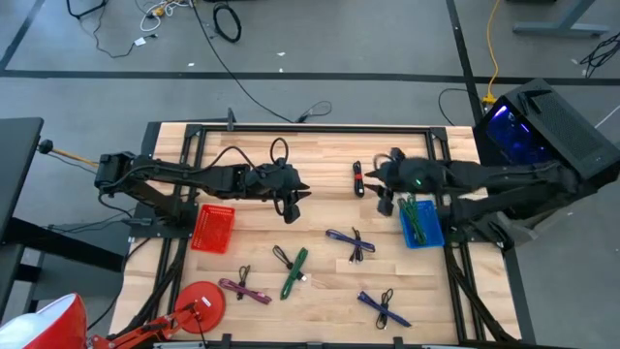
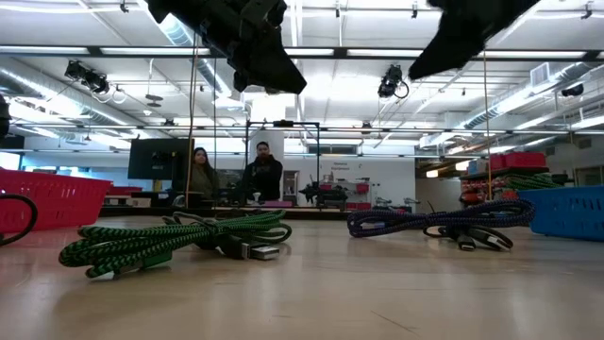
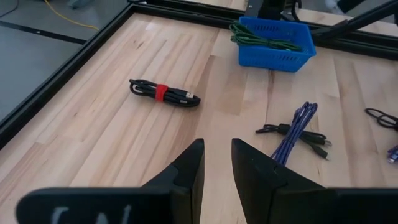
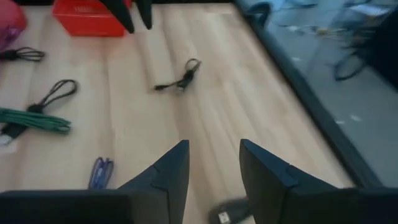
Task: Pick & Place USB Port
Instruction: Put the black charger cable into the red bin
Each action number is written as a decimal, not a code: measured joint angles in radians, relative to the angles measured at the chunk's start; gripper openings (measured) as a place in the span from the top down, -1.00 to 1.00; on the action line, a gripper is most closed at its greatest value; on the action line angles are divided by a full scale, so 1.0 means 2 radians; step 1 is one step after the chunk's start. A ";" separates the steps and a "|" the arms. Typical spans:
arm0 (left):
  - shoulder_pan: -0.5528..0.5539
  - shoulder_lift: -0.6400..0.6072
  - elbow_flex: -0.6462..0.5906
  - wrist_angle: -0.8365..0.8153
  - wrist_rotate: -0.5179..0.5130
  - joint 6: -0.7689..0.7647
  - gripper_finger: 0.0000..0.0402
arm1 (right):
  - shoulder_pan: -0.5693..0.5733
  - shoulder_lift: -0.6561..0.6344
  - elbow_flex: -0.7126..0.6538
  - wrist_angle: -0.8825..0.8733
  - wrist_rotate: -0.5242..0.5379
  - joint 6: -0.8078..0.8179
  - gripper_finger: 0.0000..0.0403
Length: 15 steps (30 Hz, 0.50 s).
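Several bundled USB cables lie flat on the wooden table: a black one with a red tie (image 3: 165, 93), a purple one (image 3: 295, 130), a green one (image 2: 179, 241) and a small black one (image 4: 180, 79). The blue basket (image 3: 273, 40) holds green cables; the red basket (image 1: 213, 228) stands at the left. My left gripper (image 3: 217, 155) hangs open above the table's middle with nothing between its fingers. My right gripper (image 4: 214, 158) is open and bare too, raised near the black red-tied cable (image 1: 358, 179), left of the blue basket (image 1: 421, 223).
More cables lie toward the near edge: a pink-purple one (image 1: 244, 289) and a blue one (image 1: 385, 308). A red round object (image 1: 199, 302) sits at the near left corner. A black frame (image 1: 310, 129) borders the table. Two people show in the room behind (image 2: 231, 175).
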 joint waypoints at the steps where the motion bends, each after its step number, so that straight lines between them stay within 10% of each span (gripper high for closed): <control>1: 0.000 0.000 0.000 0.000 0.000 0.000 0.58 | -0.017 0.010 0.000 0.012 -0.029 -0.009 0.30; 15: 0.000 0.000 0.000 0.000 0.006 -0.010 0.58 | -0.222 0.126 0.000 -0.007 -0.173 -0.049 0.30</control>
